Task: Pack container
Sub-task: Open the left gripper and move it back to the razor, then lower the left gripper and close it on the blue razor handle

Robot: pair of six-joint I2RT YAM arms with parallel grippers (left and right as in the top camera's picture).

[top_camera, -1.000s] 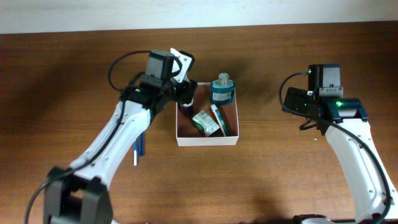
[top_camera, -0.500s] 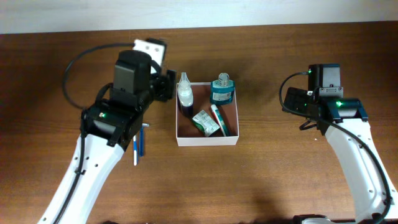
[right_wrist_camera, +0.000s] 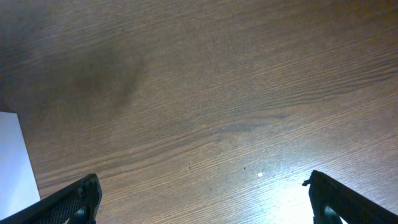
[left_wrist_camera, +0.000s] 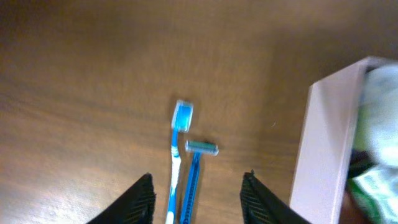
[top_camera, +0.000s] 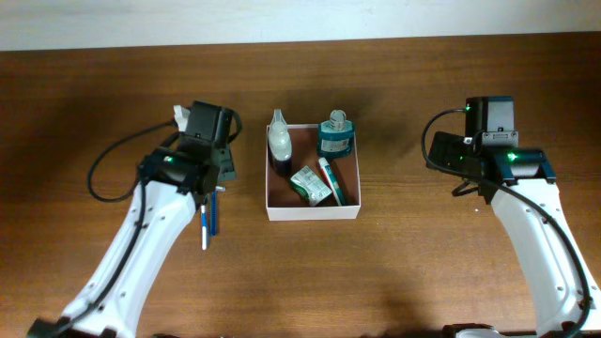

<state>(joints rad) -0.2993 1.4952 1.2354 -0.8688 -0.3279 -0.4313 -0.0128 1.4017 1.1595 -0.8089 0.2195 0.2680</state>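
left arm has swung away from the container (top_camera: 313, 213) and dropped back to its own side of the table (top_camera: 394, 282), and the dark bottle with the white cap (top_camera: 278, 139) it was carrying a second ago now sits without it, propped in the far left corner of the box with its top poking over the rim. so that one is delivered. it joins the teal bottle (top_camera: 336, 134) in the far right corner and a green-and-white packet (top_camera: 308, 183) lying on the reddish floor beside a slim white-and-teal tube (top_camera: 330, 178). now look where the left gripper (left_wrist_camera: 198, 182) has ended up: right above the two pieces still out on the wood, a blue-and-white toothbrush (left_wrist_camera: 176, 163) and a blue razor (left_wrist_camera: 201, 148), side by side just left of the box wall. its fingers (left_wrist_camera: 144, 198) are apart with nothing between them, narrower than they were a moment back, and the two handles show in the gap below. reads like a line-up for the next pick, though which of the pair it wants i can't tell. right gripper (right_wrist_camera: 202, 194) hasn't budged, spread wide over bare wood well off to the right, holding nothing. box stays in the middle of the table, between the arms, two items short of full.
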